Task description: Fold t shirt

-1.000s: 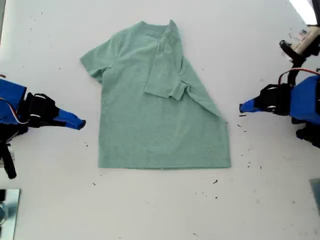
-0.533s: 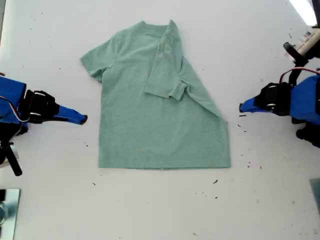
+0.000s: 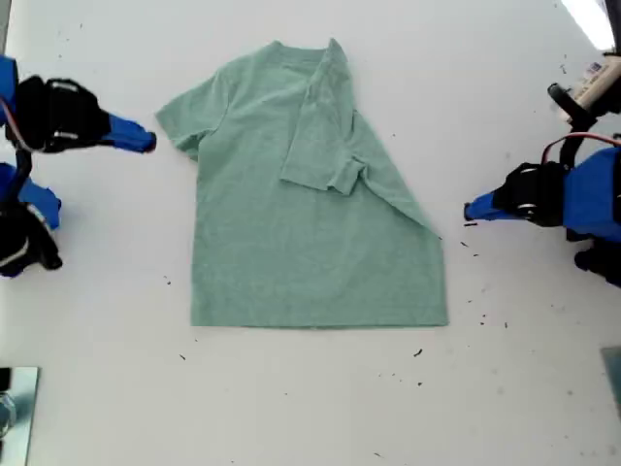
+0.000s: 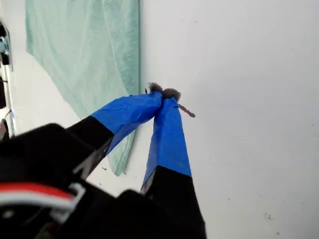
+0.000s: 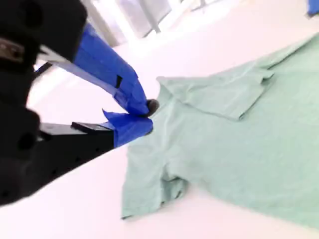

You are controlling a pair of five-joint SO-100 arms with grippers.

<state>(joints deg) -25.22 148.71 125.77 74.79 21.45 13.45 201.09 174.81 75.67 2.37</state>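
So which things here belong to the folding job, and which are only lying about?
For the job:
- the t shirt
- my first gripper, shut and empty
- my second gripper, shut and empty

Lying about:
- dark specks on the table
- a shiny object at the exterior view's lower left corner

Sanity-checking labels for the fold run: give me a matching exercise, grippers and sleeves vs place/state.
Column one:
1. my first gripper
2. my second gripper
3. folded sleeve
4. flat sleeve

Column two:
A. lying over the chest of the t shirt
B. shut, off the cloth at the exterior view's right
C. spread out toward the exterior view's left
D. shut, close by the flat sleeve's end

Pairs: 1-B, 2-D, 3-A, 4-C
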